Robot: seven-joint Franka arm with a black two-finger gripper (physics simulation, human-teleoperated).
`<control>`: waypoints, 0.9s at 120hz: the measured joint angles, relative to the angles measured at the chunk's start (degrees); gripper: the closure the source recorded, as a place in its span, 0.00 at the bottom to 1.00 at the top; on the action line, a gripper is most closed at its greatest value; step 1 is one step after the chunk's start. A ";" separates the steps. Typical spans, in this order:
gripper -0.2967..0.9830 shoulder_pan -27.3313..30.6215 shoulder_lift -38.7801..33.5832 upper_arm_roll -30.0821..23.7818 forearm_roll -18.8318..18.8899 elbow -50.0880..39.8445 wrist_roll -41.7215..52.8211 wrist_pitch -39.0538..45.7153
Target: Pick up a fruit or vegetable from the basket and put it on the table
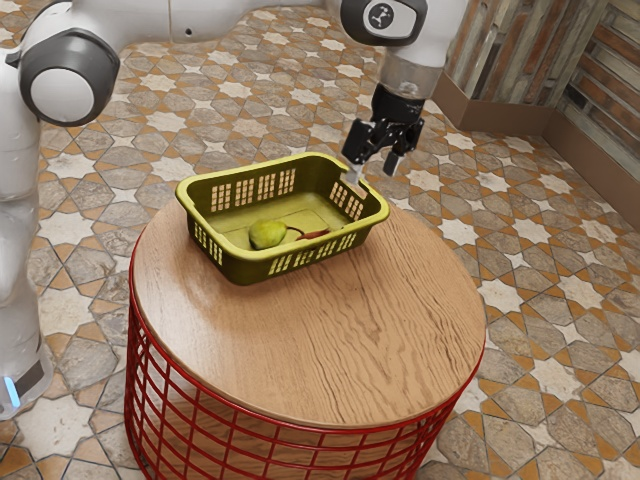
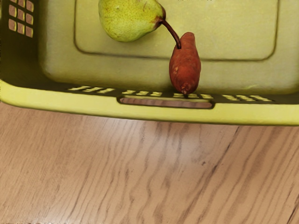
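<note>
Exterior view: basket (image 1: 230, 262) rim close by the gripper (image 1: 374, 174), wall standing between the produce and open wood of the table (image 1: 330, 350). Gripper's fingers are wide apart. Pear (image 2: 126, 18) and sweet potato (image 2: 185, 65) lie in the basket, lower than the gripper and off to one side. Sweet potato's long axis runs crosswise to the slotted rim nearest it; pear's stem points toward the sweet potato.

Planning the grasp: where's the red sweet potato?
The sweet potato lies in the basket, to the exterior view's right of the pear, beside its stem tip.
</note>
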 joint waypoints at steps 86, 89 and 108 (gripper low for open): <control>0.23 -0.57 -1.89 5.38 -4.14 -0.57 -11.79 0.11; 0.23 -0.39 -2.20 5.97 -4.44 -0.81 -12.14 0.13; 0.23 0.89 -2.76 7.64 -5.13 -1.89 -11.66 0.16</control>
